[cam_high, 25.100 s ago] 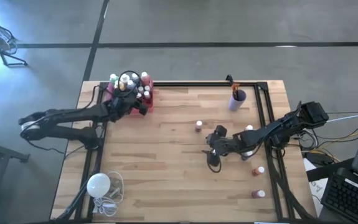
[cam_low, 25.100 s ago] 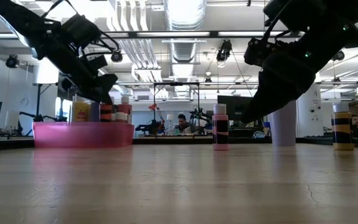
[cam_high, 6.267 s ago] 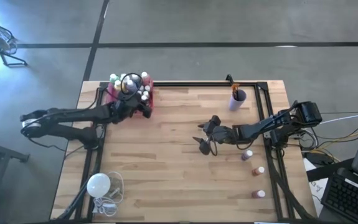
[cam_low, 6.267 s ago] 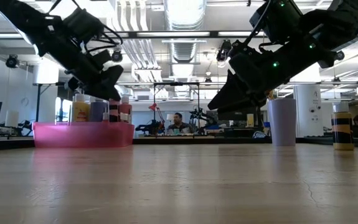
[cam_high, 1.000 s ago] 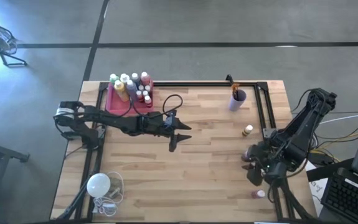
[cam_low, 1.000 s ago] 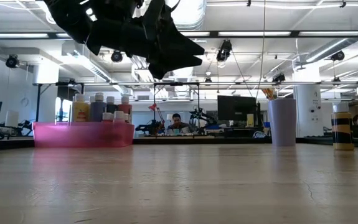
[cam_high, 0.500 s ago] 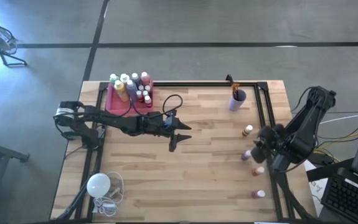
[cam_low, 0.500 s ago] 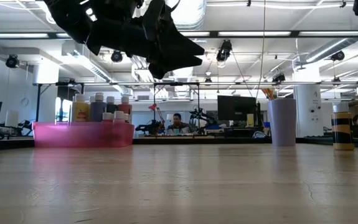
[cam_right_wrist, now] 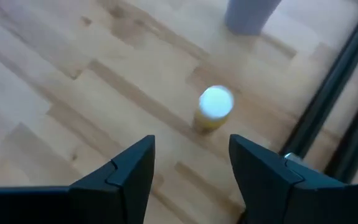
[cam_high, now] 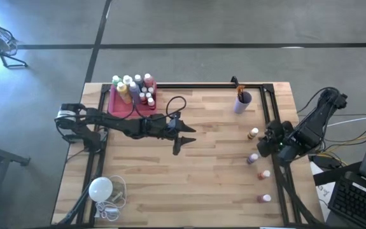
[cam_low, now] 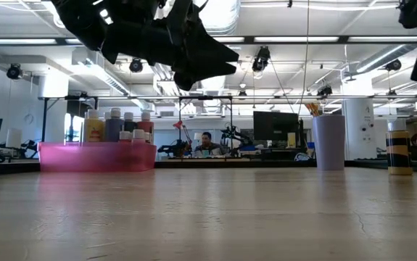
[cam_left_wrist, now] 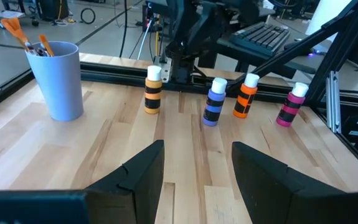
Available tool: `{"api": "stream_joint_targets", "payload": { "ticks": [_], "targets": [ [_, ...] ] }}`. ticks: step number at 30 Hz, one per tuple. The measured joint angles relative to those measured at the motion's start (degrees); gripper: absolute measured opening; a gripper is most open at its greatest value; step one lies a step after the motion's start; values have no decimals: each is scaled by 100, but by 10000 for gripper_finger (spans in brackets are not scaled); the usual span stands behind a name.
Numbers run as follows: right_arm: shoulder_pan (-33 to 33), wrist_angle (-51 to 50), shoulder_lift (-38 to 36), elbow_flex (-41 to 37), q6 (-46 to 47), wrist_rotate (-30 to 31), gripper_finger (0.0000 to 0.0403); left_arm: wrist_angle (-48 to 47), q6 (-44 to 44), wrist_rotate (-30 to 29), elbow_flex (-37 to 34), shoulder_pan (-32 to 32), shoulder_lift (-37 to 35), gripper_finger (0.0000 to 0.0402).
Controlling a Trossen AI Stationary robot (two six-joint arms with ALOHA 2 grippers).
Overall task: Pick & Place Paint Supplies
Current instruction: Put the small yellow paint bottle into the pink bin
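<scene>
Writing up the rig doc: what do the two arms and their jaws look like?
Both arms are dark, near black, built of slim jointed links. The left arm carries a thin black cable looping above its wrist. Left gripper and right gripper each end in two flat, angular dark jaws, plain and unmarked.

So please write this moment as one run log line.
left gripper: open, empty, mid-table | right gripper: open, empty, above yellow bottle | pink tray: holds bottles | four bottles loose by right edge

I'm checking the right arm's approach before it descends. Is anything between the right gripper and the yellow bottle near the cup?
Nothing visible. The right gripper, fingers apart, hangs above the yellow bottle, with only bare table around it; the cup stands farther off.
</scene>
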Motion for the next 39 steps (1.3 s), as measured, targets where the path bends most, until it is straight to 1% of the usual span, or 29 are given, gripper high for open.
{"api": "stream_joint_targets", "payload": {
  "ticks": [6, 11, 15, 17, 23, 28, 31, 39],
  "targets": [
    [-1159, 40, 7, 104, -1296, -79, 203, 35, 0, 0, 0, 0, -2, 193],
    [-2030, 490, -13, 72, -2336, -487, 214, 29, 0, 0, 0, 0, -2, 193],
    [-2548, 918, -7, 24, -3094, -795, 227, 23, 0, 2, 0, 0, -2, 193],
    [-2749, 929, -13, 1, -3256, -911, 235, -12, -2, 2, 0, 0, -2, 193],
    [-3156, 1120, -4, -79, -3448, -993, 258, -70, 0, 2, 0, 0, -2, 193],
    [-3439, 1232, 90, -105, -3480, -1213, 267, -67, 0, 2, 0, 0, -2, 193],
    [-3637, 1254, 209, -117, -3524, -1258, 263, -69, 0, 2, 0, 0, -2, 193],
    [-4071, 1377, 452, -161, -3968, -1392, 238, -70, -1, 2, 0, 0, -2, 193]
  ]
}}
